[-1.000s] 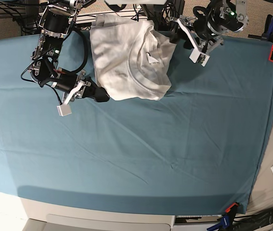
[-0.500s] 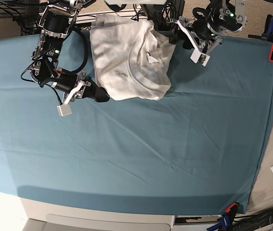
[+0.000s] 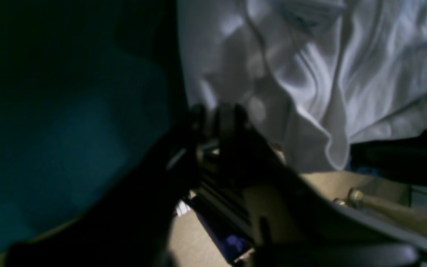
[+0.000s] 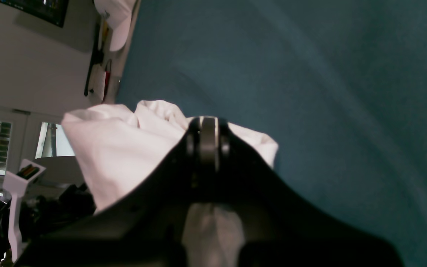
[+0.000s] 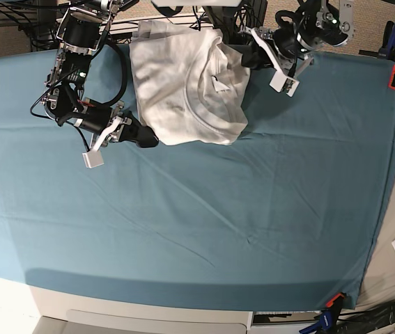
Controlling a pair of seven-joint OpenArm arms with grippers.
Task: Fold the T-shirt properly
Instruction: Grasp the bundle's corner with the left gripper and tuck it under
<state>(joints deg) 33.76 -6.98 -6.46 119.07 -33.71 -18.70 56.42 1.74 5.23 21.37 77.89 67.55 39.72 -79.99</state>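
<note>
I keep the right pincer [image 4: 203, 138] shut on a corner of the T-shirt [image 5: 183, 83], so this corner is ready to pull. The shirt lies bunched between both pincers on the teal sheet [image 5: 253, 209]. The left pincer [image 5: 247, 56] touches its other edge; its grip I cannot tell.

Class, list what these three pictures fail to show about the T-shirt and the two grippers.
1. Left wrist view: whether the left gripper holds the T-shirt; dark and blurred.
2. Right wrist view: the cloth under the right gripper; its black fingers cover it.
3. Base view: the T-shirt's far edge, hidden by the arms' base.
</note>
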